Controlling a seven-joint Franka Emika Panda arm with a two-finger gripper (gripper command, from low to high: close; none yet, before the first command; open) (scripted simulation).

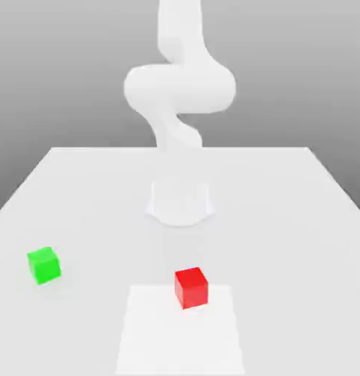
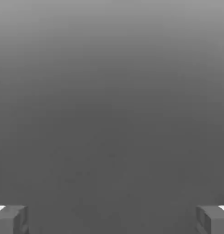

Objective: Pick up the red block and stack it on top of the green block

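One red block point(image 1: 191, 287) near the desk's point(image 1: 286, 220) front edge; one green block point(image 1: 44, 265) by its left edge. Hand view: tool point(image 2: 112, 219) fingers point(image 2: 11, 219) spread wide, holding nothing.

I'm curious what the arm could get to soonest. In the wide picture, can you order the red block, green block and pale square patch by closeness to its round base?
From the round base, in the exterior view:
1. red block, straight in front.
2. pale square patch, in front; the red block sits at its far edge, so these two are too close to call.
3. green block, off to the exterior view's left.
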